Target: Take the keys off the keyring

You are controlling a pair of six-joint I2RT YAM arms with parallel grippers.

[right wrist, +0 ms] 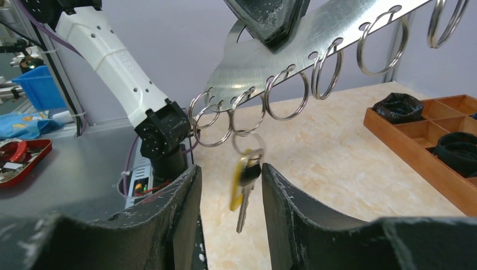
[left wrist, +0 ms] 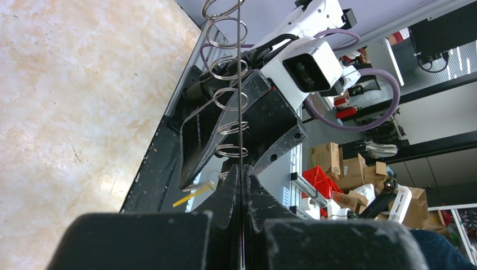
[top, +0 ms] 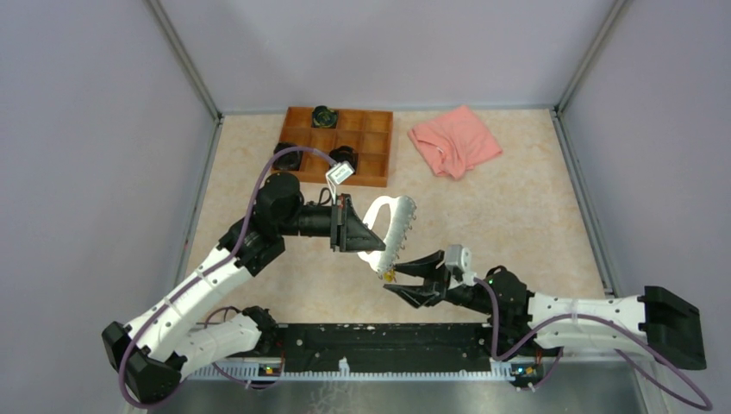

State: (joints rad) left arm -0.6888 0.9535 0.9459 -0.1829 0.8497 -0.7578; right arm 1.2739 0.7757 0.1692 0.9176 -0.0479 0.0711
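The keyring (top: 390,226) is a flat silvery oval plate with wire rings along its rim, held up above the table. My left gripper (top: 360,227) is shut on it. In the left wrist view the keyring (left wrist: 240,107) shows edge-on, rising from my shut left gripper (left wrist: 242,173). The keys (right wrist: 245,180), one yellow-headed and one silvery, hang from a small ring under the keyring (right wrist: 315,39). My right gripper (right wrist: 230,171) is open, one finger on each side of the keys, with a gap on both sides. Seen from above, my right gripper (top: 405,278) sits below the plate's lower end.
A wooden compartment tray (top: 377,147) with black round objects (top: 325,115) stands at the back, also seen as the tray (right wrist: 394,132) on the right. A pink cloth (top: 454,141) lies at the back right. Grey walls enclose the table.
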